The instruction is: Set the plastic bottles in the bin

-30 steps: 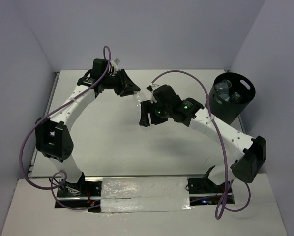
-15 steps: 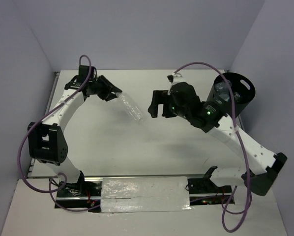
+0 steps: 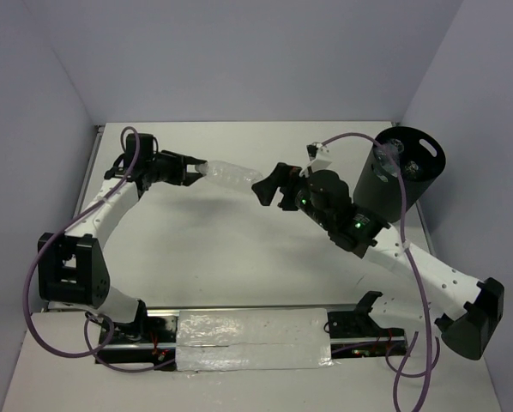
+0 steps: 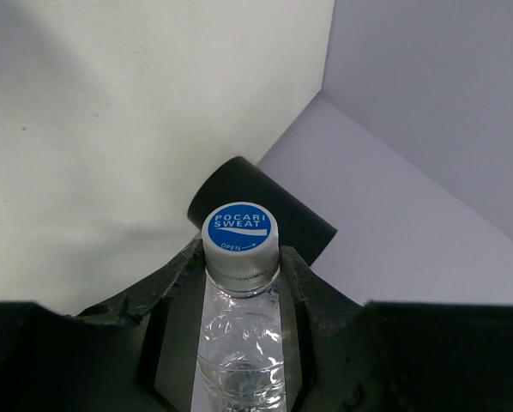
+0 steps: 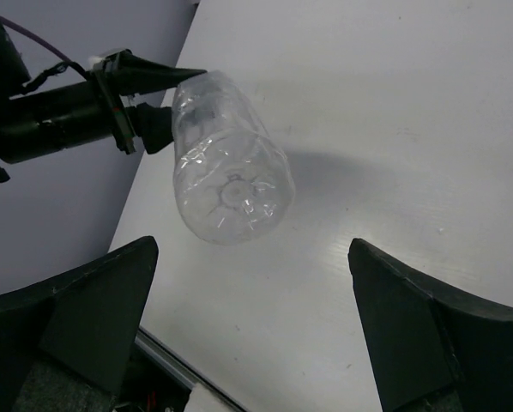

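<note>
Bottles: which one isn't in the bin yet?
The clear bottle held in the air by the left gripper. The other clear plastic sits inside the black bin.

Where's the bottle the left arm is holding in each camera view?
Top external: bottle just above and left of centre.
Left wrist: bottle bottom centre, cap towards the camera.
Right wrist: bottle left of centre, base towards the camera.
Shared landmark: the left hand gripping it, seen in all three.
</note>
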Available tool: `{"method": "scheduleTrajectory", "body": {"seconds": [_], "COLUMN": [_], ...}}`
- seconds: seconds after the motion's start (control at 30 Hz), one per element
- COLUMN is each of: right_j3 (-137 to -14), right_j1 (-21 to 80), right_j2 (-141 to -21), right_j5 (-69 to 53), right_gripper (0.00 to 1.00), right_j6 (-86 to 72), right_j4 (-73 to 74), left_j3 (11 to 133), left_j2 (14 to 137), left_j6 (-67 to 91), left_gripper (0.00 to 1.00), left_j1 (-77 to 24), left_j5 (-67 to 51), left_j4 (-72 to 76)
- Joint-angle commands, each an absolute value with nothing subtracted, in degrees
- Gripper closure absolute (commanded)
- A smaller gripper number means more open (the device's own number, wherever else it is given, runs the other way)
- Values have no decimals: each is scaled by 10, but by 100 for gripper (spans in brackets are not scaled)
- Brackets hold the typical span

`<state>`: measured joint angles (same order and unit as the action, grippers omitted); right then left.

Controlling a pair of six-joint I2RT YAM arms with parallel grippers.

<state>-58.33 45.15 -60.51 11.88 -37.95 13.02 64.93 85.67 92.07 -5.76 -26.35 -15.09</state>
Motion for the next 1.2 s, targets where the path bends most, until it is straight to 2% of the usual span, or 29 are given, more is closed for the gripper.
{"method": "scheduleTrajectory", "body": {"seconds": [0.0,0.27,0.77,0.87,0.93,1.17], "right_j3": [-544,-520,-597,-608,-616,-611], "right_j1": [462,468,471,471,470,470], "right_j2": [-602,-628,-730,-741,-745,-744], "right_j5": [118,152,129,129,132,135], "right_gripper": [0,0,2,7,13,46], "right_j6": [-401,-430,-440,-435,-430,-428], "right_j4": [-32,-107,-128,-126,-123,-123], "left_j3": [655,635,660,657,660,651], "left_j2": [821,809,805,804,808,806], "left_j6": [982,1015,1015,1016,1013,1016], "left_gripper": [100,100,100,100,100,100], "left_j1": [-57,-58,-57,-58,-58,-58], "left_j5": [-269,-263,-251,-257,-259,-262], "left_j4": [-116,-105,-120,-118,-120,-108]}}
